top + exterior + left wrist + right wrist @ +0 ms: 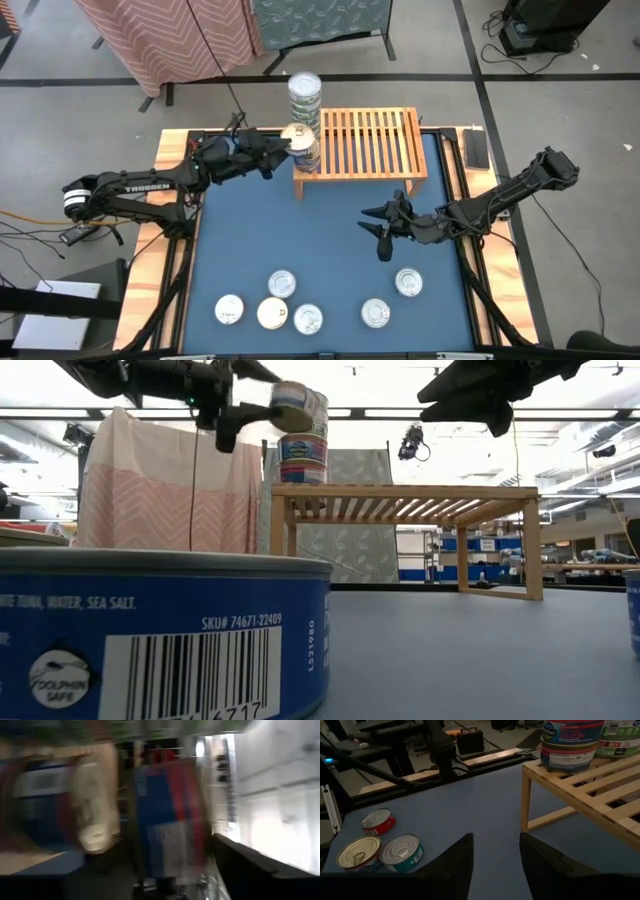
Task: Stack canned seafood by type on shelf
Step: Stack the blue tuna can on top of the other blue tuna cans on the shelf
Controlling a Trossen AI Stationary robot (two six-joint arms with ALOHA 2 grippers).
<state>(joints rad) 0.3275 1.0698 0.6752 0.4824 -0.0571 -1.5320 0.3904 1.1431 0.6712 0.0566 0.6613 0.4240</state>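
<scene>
The blue surface [320, 250] sits inside a light-wood frame on a grey workshop floor, with draped cloth behind it, and the shelf [365, 140] stands at its far edge as the landmark for everything else. Farthest in front of the shelf, along the near edge of the surface, six loose cans [283, 285] lie flat with their tops up, mostly silver and one cream; the low view is filled by one of them, a blue-labelled tuna tin [160, 635]. Between these and the shelf, off its front right leg, the right tool [383, 232] hovers above the surface with its fingers parted and nothing between them. At the shelf's left end, the left tool [290, 143] has a can [298, 406] edge-on at the top of a short stack [308, 152] on the front corner; the fingers bracket the can, but whether they are gripping or letting go I cannot tell. Behind that, at the shelf's back left corner, a taller stack [304, 95] rises. The tins look stiff, fairly dense for their size and smooth-walled, so likely slippery; they are best taken across the side wall with fingers on opposite points of the rim. Tall stacks will probably topple if nudged, so each can should land centred and flat.
</scene>
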